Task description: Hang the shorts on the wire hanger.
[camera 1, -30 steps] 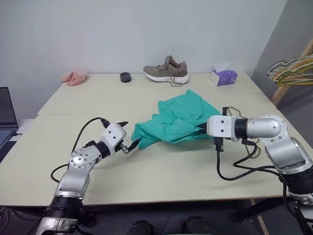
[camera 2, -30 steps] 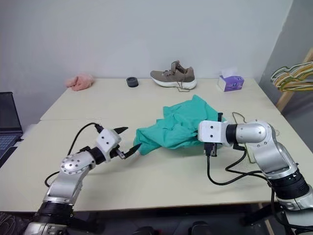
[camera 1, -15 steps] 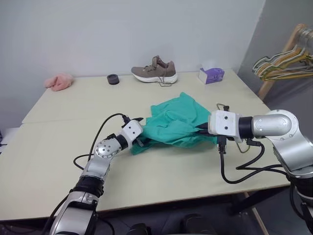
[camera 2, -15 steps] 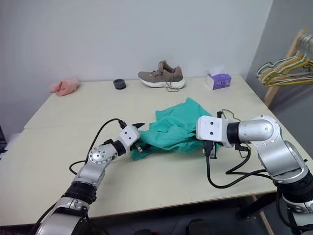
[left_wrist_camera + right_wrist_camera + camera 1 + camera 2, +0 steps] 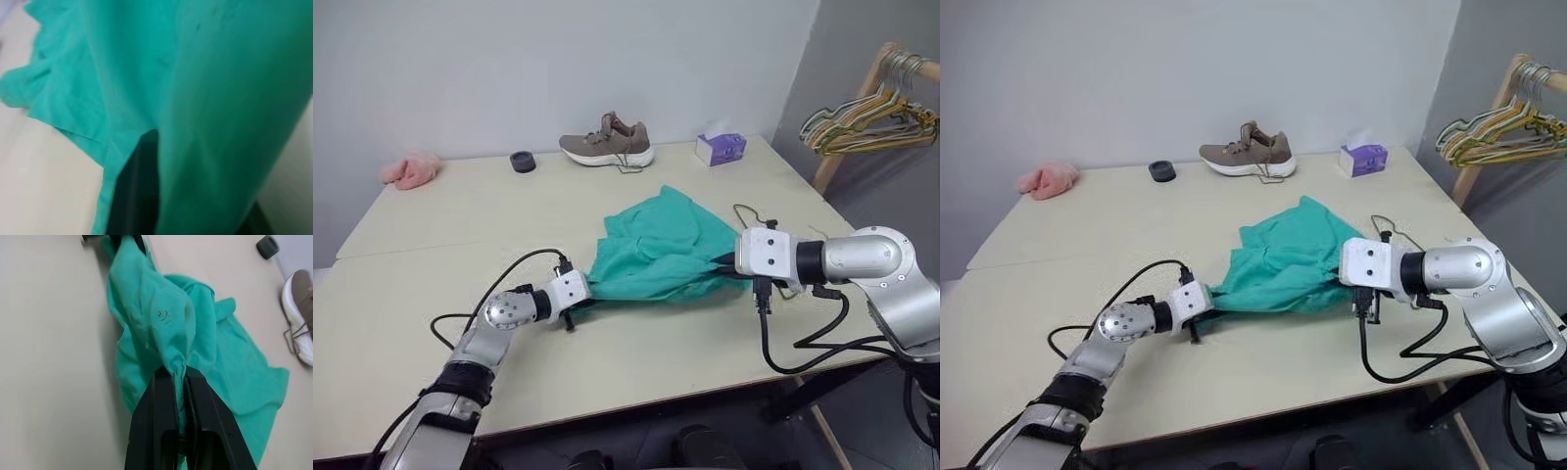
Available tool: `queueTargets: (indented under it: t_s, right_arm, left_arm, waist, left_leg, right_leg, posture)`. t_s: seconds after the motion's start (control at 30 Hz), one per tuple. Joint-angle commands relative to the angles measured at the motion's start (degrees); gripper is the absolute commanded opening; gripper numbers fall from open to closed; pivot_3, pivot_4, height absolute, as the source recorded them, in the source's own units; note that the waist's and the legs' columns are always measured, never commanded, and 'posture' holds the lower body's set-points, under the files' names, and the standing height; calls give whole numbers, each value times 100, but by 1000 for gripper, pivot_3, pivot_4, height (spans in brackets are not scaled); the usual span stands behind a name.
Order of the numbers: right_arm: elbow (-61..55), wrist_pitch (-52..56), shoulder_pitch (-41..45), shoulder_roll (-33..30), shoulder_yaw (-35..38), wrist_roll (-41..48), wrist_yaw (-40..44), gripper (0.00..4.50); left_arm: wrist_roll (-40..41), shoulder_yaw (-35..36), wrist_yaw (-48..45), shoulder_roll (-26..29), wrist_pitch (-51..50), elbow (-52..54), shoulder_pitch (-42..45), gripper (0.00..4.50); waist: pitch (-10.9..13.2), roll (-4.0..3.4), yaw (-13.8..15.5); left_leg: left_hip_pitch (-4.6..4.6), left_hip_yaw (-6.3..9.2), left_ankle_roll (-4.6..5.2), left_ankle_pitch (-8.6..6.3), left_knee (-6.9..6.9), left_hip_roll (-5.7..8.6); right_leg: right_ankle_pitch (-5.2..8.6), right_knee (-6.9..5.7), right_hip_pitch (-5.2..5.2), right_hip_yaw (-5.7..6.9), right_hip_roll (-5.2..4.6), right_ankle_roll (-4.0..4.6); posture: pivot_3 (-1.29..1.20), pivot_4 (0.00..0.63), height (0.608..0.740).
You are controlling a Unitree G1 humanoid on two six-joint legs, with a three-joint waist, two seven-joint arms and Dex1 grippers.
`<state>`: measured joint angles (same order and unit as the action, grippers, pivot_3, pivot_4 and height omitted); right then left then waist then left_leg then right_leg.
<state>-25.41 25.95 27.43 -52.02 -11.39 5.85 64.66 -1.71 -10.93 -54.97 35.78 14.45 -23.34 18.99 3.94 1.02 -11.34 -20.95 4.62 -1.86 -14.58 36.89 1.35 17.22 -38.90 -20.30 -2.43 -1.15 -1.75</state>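
Observation:
The teal-green shorts lie bunched on the beige table, stretched between my two grippers. My left gripper is shut on the fabric's left corner, low by the tabletop; in the left wrist view the cloth drapes over a dark finger. On the right side my right gripper is shut on a gathered fold of the shorts. The thin wire hanger lies on the table just behind the right gripper, and the arm hides most of it.
A brown shoe, a small black round thing, a pink cloth and a purple tissue box line the table's far edge. A wooden rack with coloured hangers stands at the right. Black cables hang from both wrists.
My left gripper has gone from open beside the shorts to shut on their left corner, and has sunk lower. The right gripper keeps its grip. The camera has swung right.

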Motion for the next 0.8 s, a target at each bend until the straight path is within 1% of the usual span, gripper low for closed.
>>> queueTargets:
  t_s: [0.03,0.1,0.2,0.27,0.3,0.37,0.43,0.5,0.57,0.6,0.63,0.67,0.7,0.77,0.8]
  right_arm:
    - [453,-706,97,-424,101,81,647,0]
    - [864,-991,287,-543,33,126,1015,0]
    - [1611,-1102,755,-515,-102,207,1517,0]
    - [2357,-1216,1176,-376,-285,103,1758,0]
    - [2824,-1323,1430,-260,-400,-11,1823,0]
    - [4169,-1806,2154,140,-702,-464,1683,0]
    - [5909,-2598,3126,713,-1025,-1177,956,0]
    - [7439,-3306,4058,1253,-1282,-1814,-27,0]
    - [8606,-3809,4935,1711,-1579,-2458,-1249,0]
    - [9032,-4004,5346,1915,-1742,-2778,-1864,0]
    - [9348,-4166,5685,2086,-1873,-3055,-2431,0]
    - [9571,-4315,6030,2249,-2008,-3328,-3023,0]
    - [9732,-4454,6327,2381,-2124,-3570,-3588,0]
    - [9901,-4741,6936,2575,-2255,-3968,-4796,0]
    - [9926,-4921,7229,2617,-2270,-4125,-5428,0]
  left_arm:
    - [1036,256,-1186,726,-1169,1487,-343,12]
    - [1672,414,-1628,1179,-2050,2303,-539,12]
    - [2616,707,-1907,1622,-3368,3207,-524,12]
    - [3091,844,-1908,1709,-4069,3472,-303,12]
    - [3162,852,-1827,1657,-4264,3452,-125,12]
    - [3060,776,-1463,1338,-4474,3088,408,12]
    - [2659,633,-957,852,-4372,2356,1089,12]
    - [2237,563,-404,345,-4180,1372,1854,12]
    - [1719,535,307,-108,-3755,87,2792,12]
    - [1402,538,809,-283,-3376,-700,3344,12]
    - [1125,550,1272,-397,-3009,-1420,3843,12]
    - [895,587,1708,-433,-2583,-2110,4377,12]
    - [679,607,2107,-412,-2156,-2702,4851,12]
    - [213,587,2928,-157,-1247,-3578,5759,12]
    - [33,601,3249,29,-861,-3840,6177,12]
  waist:
    - [1,-1,10]
    - [4,-4,24]
    - [17,-18,46]
    - [19,-21,71]
    - [18,-21,93]
    - [18,-20,120]
    - [17,-22,157]
    - [18,-23,176]
    - [18,-24,187]
    - [18,-23,190]
    - [17,-22,194]
    - [14,-21,195]
    - [11,-16,174]
    - [7,-11,143]
    - [7,-11,109]
  left_leg:
    - [0,0,0,0,-1,0]
    - [1,3,0,-1,-5,-2]
    - [3,2,2,0,0,-2]
    - [9,1,5,2,4,-2]
    - [14,0,7,4,6,-2]
    - [21,1,12,7,9,-1]
    - [24,-2,21,14,9,0]
    - [26,-7,25,19,9,2]
    - [14,-3,24,21,7,1]
    - [5,0,17,25,7,2]
    - [-12,1,12,27,2,3]
    - [-33,2,8,28,3,5]
    - [-81,2,-27,48,8,6]
    - [-204,-10,-73,69,9,9]
    - [-244,-29,-82,72,7,9]
  right_leg:
    - [0,0,-1,0,0,1]
    - [2,1,0,3,0,3]
    - [5,-2,1,3,0,6]
    - [5,-3,6,3,0,6]
    - [5,-5,10,4,0,6]
    - [1,-8,16,6,4,1]
    - [-13,-8,18,9,9,0]
    - [-22,-11,15,10,15,1]
    - [-24,-11,3,5,16,4]
    - [-41,-15,-7,4,15,32]
    - [-43,-16,-28,-2,12,35]
    - [-43,-19,-51,-6,8,35]
    - [-44,-28,-107,-9,6,36]
    - [-46,-62,-246,-25,-3,36]
    - [-46,-80,-307,-29,-3,36]
  posture:
    - [-178,0,740]
    - [-157,0,740]
    - [-128,0,740]
    - [-120,0,740]
    - [-112,0,740]
    - [-106,0,740]
    - [-101,0,740]
    - [-94,0,740]
    - [-90,0,740]
    - [-87,0,740]
    - [-86,0,740]
    - [-84,0,740]
    - [-84,0,740]
    - [-84,0,740]
    - [-84,0,740]
